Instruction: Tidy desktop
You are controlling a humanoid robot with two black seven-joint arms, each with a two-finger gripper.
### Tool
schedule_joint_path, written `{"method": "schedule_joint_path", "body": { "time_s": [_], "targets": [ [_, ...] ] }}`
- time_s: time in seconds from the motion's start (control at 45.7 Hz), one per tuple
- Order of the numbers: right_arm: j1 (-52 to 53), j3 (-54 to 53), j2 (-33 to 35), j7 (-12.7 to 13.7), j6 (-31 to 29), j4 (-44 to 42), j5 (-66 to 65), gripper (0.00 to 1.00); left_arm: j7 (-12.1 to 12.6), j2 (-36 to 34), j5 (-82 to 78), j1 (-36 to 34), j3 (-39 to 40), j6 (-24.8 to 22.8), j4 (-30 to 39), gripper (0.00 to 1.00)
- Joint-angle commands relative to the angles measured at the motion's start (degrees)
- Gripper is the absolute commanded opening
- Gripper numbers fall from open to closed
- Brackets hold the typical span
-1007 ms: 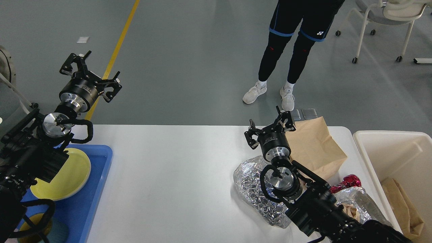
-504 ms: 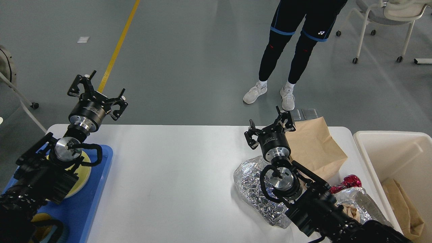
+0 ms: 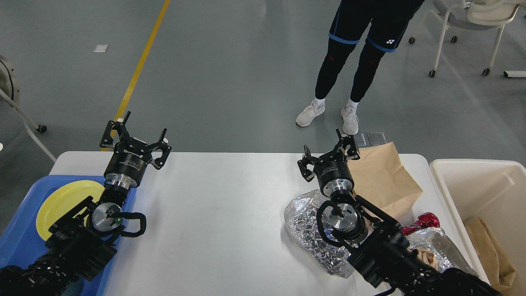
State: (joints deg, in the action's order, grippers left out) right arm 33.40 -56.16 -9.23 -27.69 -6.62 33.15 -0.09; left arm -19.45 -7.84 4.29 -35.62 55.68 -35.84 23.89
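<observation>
The desktop [image 3: 213, 213] is a wide white tabletop with rounded corners. My left gripper [image 3: 136, 139] is open and empty over its far left edge, next to a blue tray [image 3: 18, 242]. My right gripper [image 3: 328, 152] is open and empty over the far right part, next to a brown paper bag [image 3: 384, 176]. A crumpled silver foil bag [image 3: 306, 230] lies under my right arm. A second foil bag [image 3: 441, 246] and a red foil wrapper [image 3: 425, 222] lie to its right.
The blue tray holds a yellow plate [image 3: 61, 201]. A cream-white bin [image 3: 481, 193] at the right edge holds brown paper [image 3: 491, 250]. A person [image 3: 353, 61] stands beyond the table's far edge. A wheeled chair [image 3: 468, 24] stands at the back right.
My left arm has swung right and down, from beyond the table's left corner to over its far left edge, uncovering the yellow plate. My right arm has not moved.
</observation>
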Motion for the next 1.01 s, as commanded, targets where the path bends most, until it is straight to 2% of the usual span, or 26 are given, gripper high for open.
{"method": "schedule_joint_path", "body": {
  "time_s": [0.0,0.46,0.635,0.81,0.985],
  "targets": [
    [0.0,0.0,0.0,0.0,0.0,0.0,0.0,1.00,-0.1,0.0,0.0,0.1,0.0,-0.2,0.0,0.97],
    [0.3,-0.8,-0.4,0.1,1.1,-0.6,0.0,1.00,-0.1,0.0,0.0,0.1,0.1,-0.2,0.0,0.97],
    [4.9,2.3,0.5,0.2,1.1,-2.6,1.7,1.00,-0.1,0.0,0.0,0.1,0.1,-0.2,0.0,0.97],
    [18.3,12.2,10.4,0.2,1.4,-8.9,12.6,1.00,-0.1,0.0,0.0,0.1,0.1,-0.2,0.0,0.97],
    [26.8,28.4,21.7,0.2,1.6,-13.9,14.9,1.00,-0.1,0.0,0.0,0.1,0.1,-0.2,0.0,0.97]
  ]
}}
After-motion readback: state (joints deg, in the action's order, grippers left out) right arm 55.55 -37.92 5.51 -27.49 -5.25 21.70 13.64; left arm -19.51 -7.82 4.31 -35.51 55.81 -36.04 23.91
